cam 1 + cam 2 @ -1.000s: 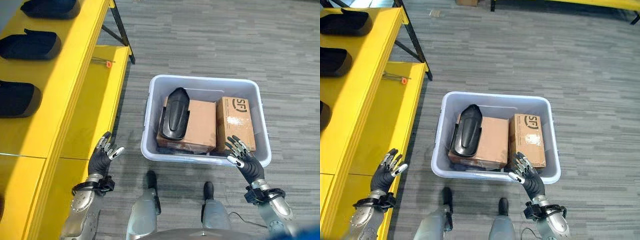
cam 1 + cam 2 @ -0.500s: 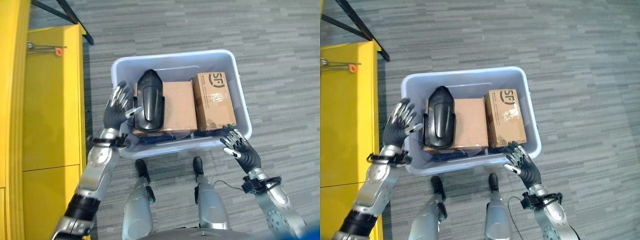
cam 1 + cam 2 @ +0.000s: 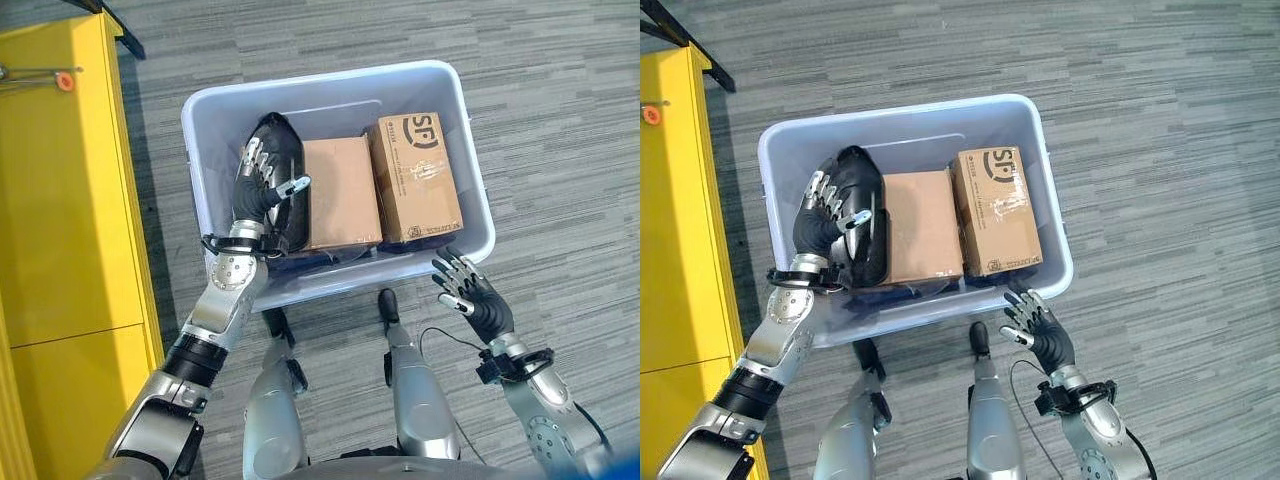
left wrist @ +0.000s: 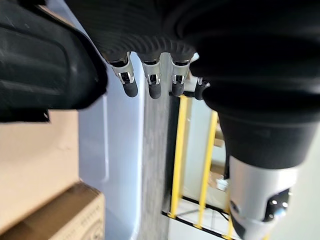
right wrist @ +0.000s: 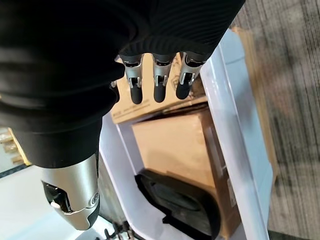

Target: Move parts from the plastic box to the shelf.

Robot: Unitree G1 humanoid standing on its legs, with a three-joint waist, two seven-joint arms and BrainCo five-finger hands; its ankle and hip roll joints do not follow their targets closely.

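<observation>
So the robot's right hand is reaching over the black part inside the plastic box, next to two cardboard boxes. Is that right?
Not quite: it is the left hand over the black part in the plastic box, as the left eye view shows. The right hand hangs open outside the box's near wall. The two cardboard boxes are there.

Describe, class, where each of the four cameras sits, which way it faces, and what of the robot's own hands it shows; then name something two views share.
Left eye view: on the head, facing down at the plastic box; left hand over the black part, right hand outside the near rim.
Right eye view: beside it, same scene.
Left wrist view: on the left wrist, along straight fingers toward the box wall.
Right wrist view: on the right wrist, past fingers into the box.
Shared: both wrist views show the cardboard boxes.
</observation>
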